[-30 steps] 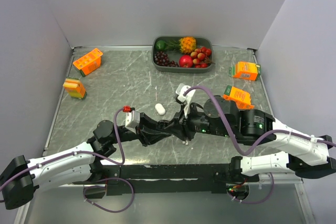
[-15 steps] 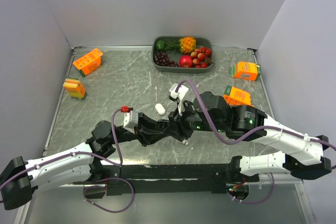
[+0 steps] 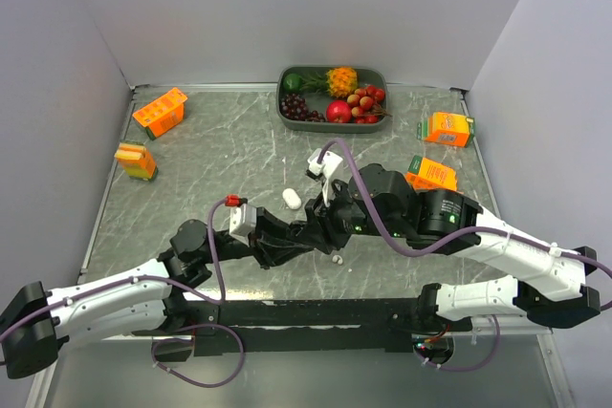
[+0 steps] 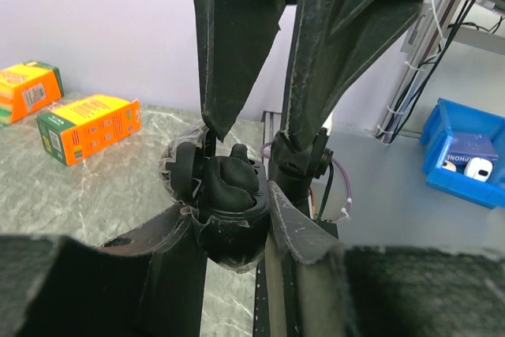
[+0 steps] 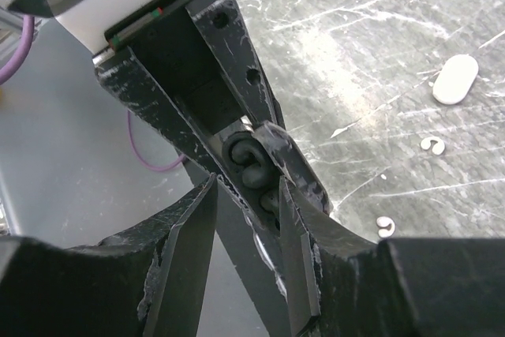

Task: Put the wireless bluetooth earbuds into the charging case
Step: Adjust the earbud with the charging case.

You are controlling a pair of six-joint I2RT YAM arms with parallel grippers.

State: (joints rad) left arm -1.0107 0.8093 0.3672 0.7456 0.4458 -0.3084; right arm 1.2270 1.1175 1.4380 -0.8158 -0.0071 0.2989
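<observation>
Left gripper (image 4: 230,222): clenched on black rounded plastic charging case (image 4: 227,183).
Right gripper (image 5: 248,184): released, fingers apart, straddling that case.

Top external: high at the near side, looking down over the whole table (image 3: 191,160); wrist cameras: close, facing each other, sharing the charging case (image 4: 230,230).
</observation>
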